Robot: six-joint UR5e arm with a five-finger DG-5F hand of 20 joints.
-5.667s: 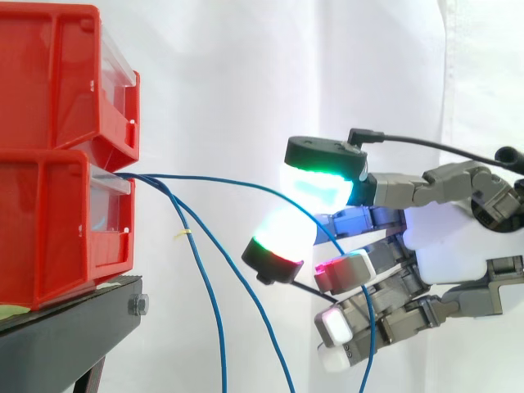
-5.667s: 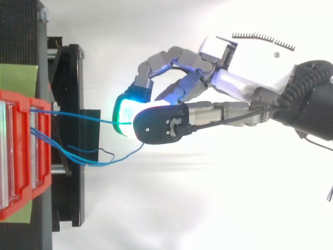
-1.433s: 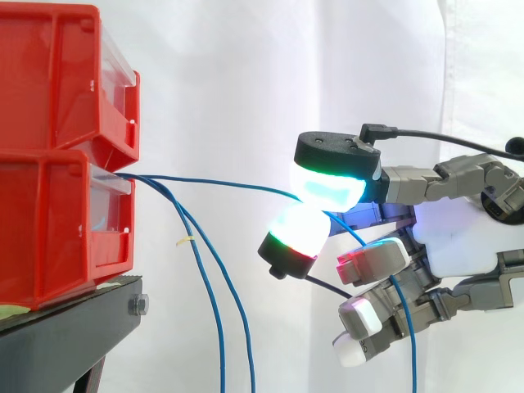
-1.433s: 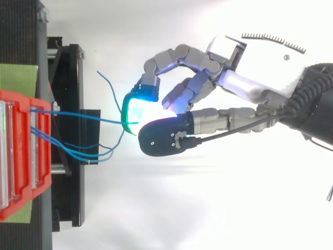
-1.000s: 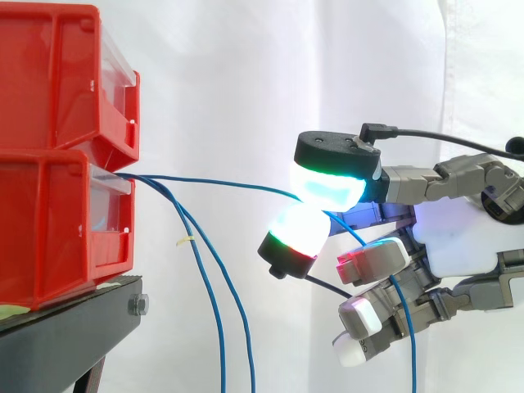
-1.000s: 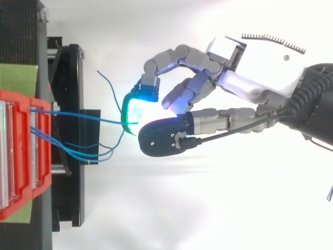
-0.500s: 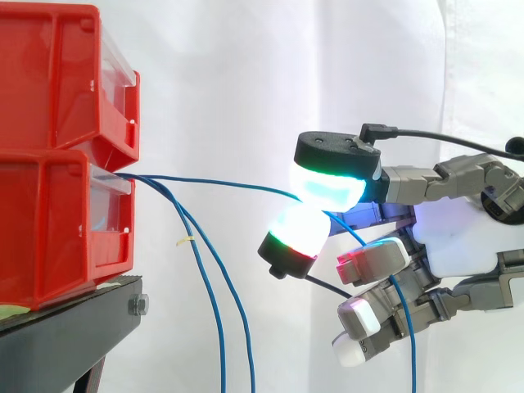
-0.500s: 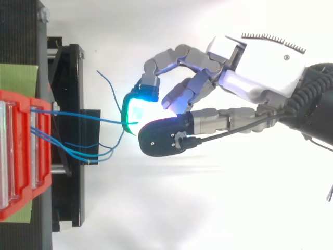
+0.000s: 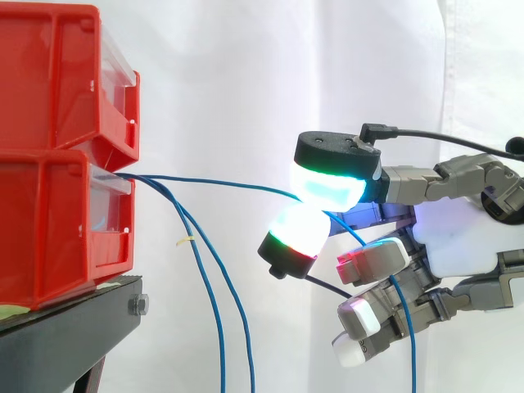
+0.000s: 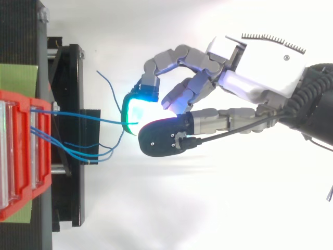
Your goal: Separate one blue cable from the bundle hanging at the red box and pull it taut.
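White curtain (image 9: 246, 74) backs the work area. Two red bins are stacked on a black stand (image 9: 65, 336) at the left of the side view, and the blue cables leave the front of the lower red box (image 9: 49, 229).

Current state: the hand (image 9: 458, 237) stands well apart from the box, to its right. Two glowing fingers (image 9: 327, 184) are closed on one blue cable (image 9: 213, 182) in a pinch. This cable runs almost level from the box to the pinch with a slight bow, then drops past the lower fingers. The rest of the bundle (image 9: 211, 303) hangs downward near the box, apart from the held cable. The top view confirms the single strand entering between the pads.

Step in hand: separation appears complete; tensioning appears nearly done but not finished, judging by the remaining bow.

Next move: draw the hand further from the box along the line of the cable, with the pinch firm. Stop once the span reads straight. Excess pull may slip the cable through the pads or strain its anchor in the box.
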